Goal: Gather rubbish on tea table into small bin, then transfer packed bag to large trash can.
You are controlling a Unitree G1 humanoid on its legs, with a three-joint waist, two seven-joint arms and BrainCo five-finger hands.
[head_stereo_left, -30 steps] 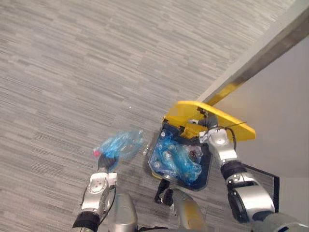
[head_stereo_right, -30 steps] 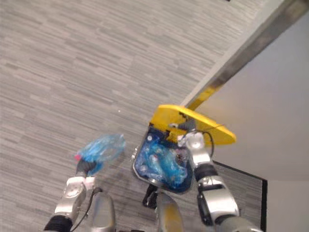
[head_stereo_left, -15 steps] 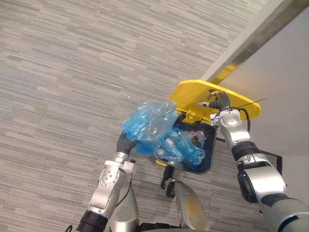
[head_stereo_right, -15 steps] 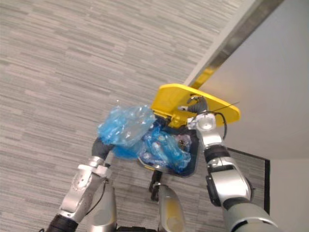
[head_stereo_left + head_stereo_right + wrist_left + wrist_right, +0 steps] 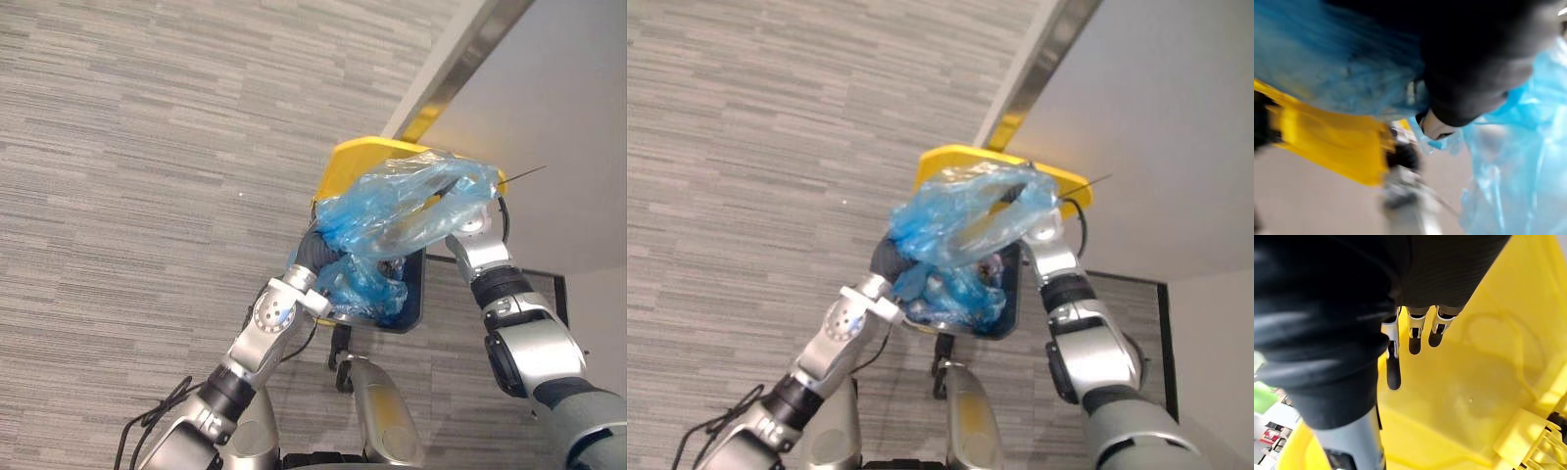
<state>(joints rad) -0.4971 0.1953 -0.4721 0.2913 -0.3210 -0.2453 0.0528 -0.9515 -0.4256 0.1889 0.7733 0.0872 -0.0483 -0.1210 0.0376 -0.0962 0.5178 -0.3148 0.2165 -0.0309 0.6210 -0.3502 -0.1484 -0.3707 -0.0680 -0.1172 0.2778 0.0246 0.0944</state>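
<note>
Two needs: right hand (image 5: 1414, 335), fingers straight, props lid (image 5: 1474, 396) wide; left hand (image 5: 315, 253), fingers hidden; centre bag (image 5: 402, 211) over bin (image 5: 419, 294) before release.

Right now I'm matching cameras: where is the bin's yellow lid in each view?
Left eye view: the yellow lid upper centre, partly behind the blue bag.
Right eye view: lid upper centre, behind the bag.
Left wrist view: lid beside the bag.
Right wrist view: lid behind fingers of the right hand.
Shared landmark: the blue bag.
</note>
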